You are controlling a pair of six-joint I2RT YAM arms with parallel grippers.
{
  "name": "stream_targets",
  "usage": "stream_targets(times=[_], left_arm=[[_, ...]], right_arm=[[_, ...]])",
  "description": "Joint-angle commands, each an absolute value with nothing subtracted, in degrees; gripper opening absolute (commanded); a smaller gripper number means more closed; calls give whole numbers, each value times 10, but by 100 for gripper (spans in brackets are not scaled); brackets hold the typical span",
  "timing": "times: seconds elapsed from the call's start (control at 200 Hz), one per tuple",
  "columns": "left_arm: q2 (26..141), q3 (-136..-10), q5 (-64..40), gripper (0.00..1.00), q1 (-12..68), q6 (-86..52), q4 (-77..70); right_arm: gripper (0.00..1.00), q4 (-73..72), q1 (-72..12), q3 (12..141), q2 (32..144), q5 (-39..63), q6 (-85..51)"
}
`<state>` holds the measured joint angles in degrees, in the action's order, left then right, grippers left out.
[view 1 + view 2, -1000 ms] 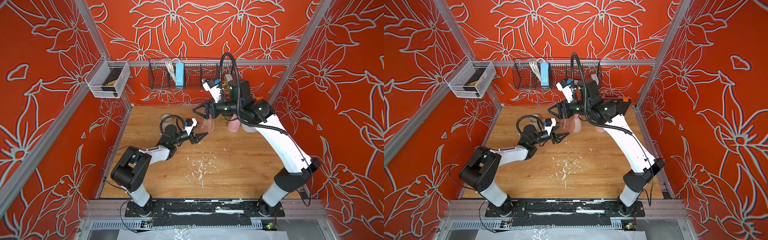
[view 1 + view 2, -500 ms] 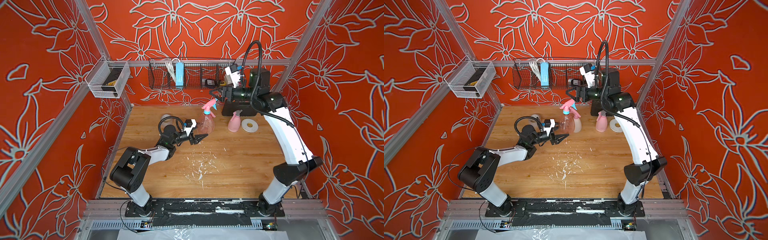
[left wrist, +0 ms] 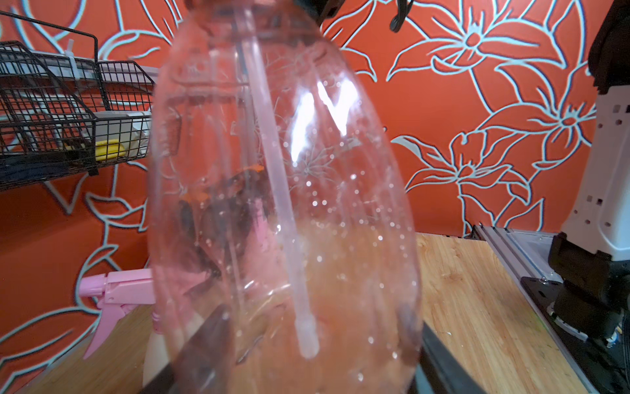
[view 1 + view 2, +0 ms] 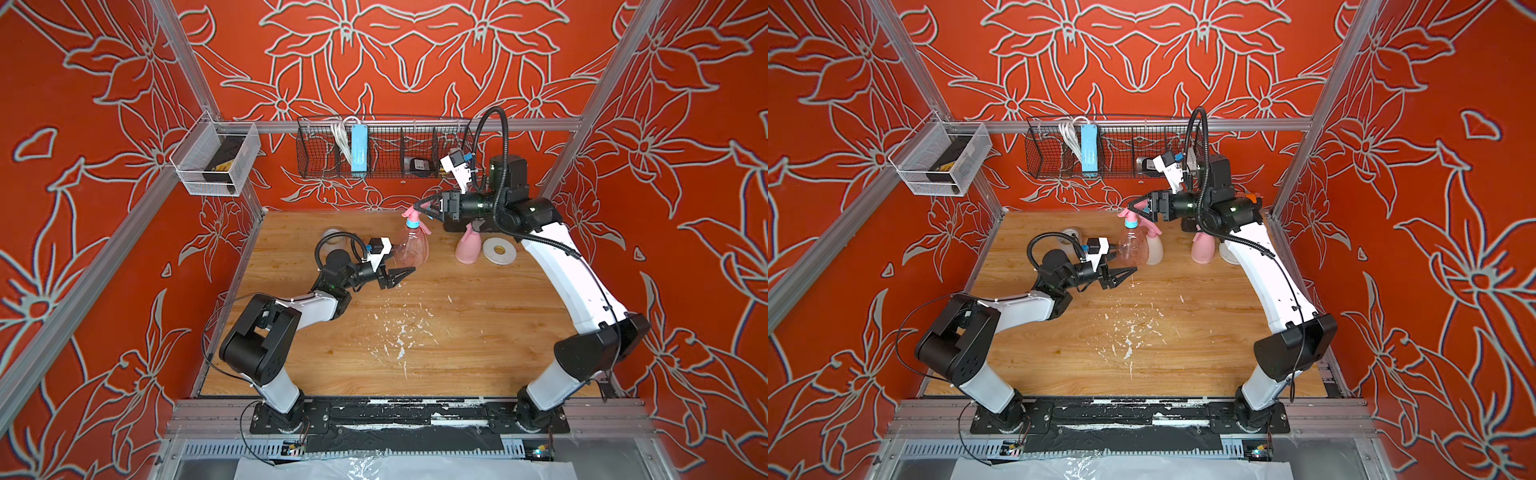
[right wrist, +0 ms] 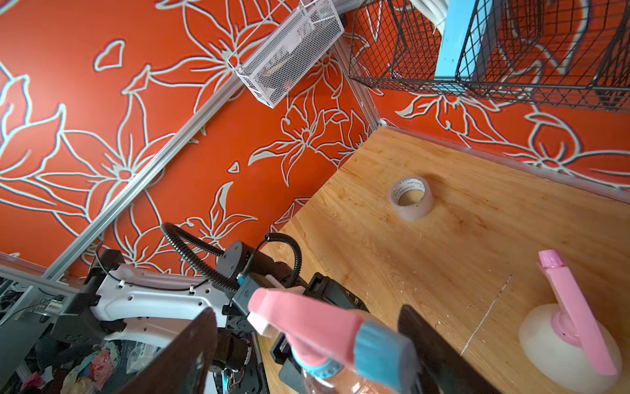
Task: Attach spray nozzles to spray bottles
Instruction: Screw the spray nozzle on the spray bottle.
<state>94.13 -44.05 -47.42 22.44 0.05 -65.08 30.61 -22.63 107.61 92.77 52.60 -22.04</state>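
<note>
Axis first: the transparent bottle (image 4: 411, 249) stands upright near the pink bottle (image 4: 466, 251), on its left-arm side, with the pink, blue-collared nozzle (image 5: 306, 324) on its neck. My right fingers (image 5: 433, 348) straddle that nozzle head from the pink bottle's side, released. My left fingers (image 3: 439, 368) stand open beside the transparent bottle low down. I judge the right pair nearer for tightening.

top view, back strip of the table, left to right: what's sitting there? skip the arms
In a top view: clear tape roll → transparent bottle → pink bottle → white tape roll.
</note>
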Motion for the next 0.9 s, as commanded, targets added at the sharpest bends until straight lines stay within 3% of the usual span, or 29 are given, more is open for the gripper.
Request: stream_targets(times=[0.0, 0.43, 0.896], left_arm=[[942, -456, -477, 42, 221, -1, -677], [941, -466, -472, 41, 220, 0, -666], [934, -456, -474, 41, 221, 2, -663]], right_arm=[[83, 278, -238, 1055, 894, 536, -225], [82, 278, -308, 992, 845, 492, -218], [82, 339, -353, 1038, 852, 420, -164]])
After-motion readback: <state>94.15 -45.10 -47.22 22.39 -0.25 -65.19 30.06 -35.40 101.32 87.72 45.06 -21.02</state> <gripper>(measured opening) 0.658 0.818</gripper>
